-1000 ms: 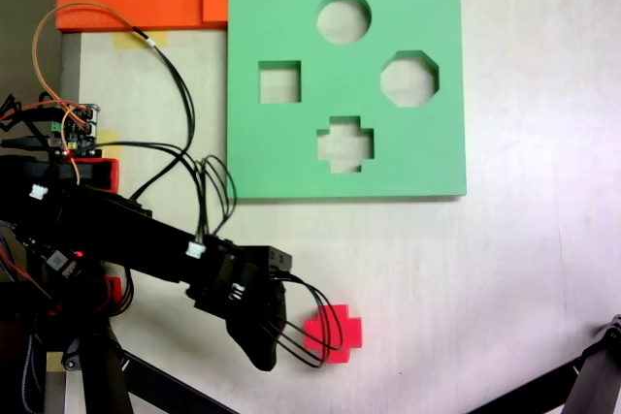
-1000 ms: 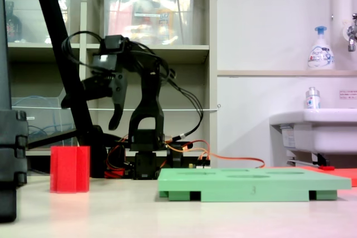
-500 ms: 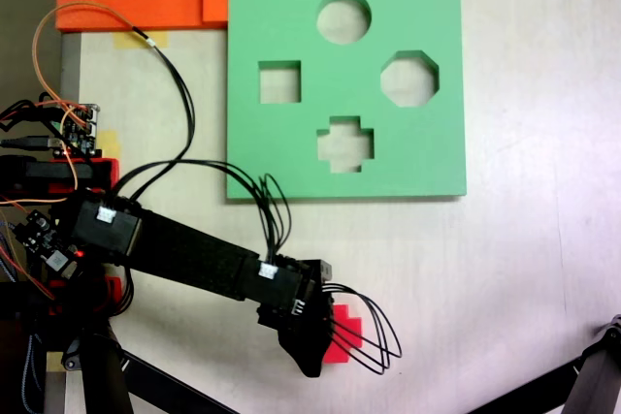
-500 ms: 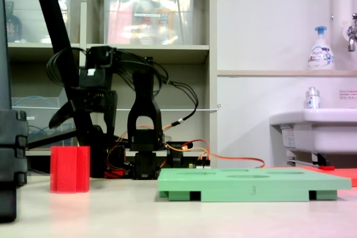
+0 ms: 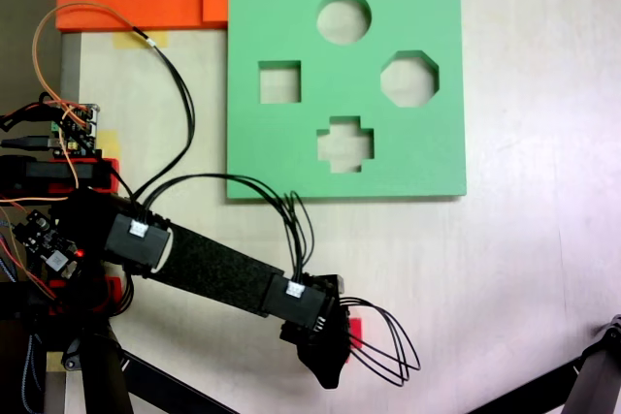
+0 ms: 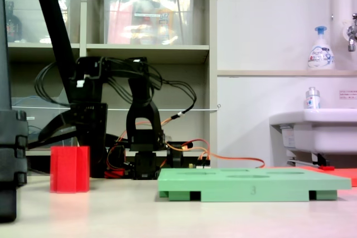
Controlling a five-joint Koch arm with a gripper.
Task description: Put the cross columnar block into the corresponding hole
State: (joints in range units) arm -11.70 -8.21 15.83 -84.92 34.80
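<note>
From above we see the gripper (image 5: pixel 330 361) lying directly over the cross columnar block (image 5: pixel 353 331), of which a red sliver shows at its 3 o'clock edge; we cannot tell how far the jaws stand apart or whether they hold anything. In the low side view the block (image 6: pixel 70 169) stands upright on the table (image 6: pixel 167 215), well apart from the green foam board (image 6: pixel 251 183), with the arm's black body just behind it. The corresponding hole (image 5: pixel 344 144) sits unfilled at 12 o'clock from the block, near the board's lower edge.
</note>
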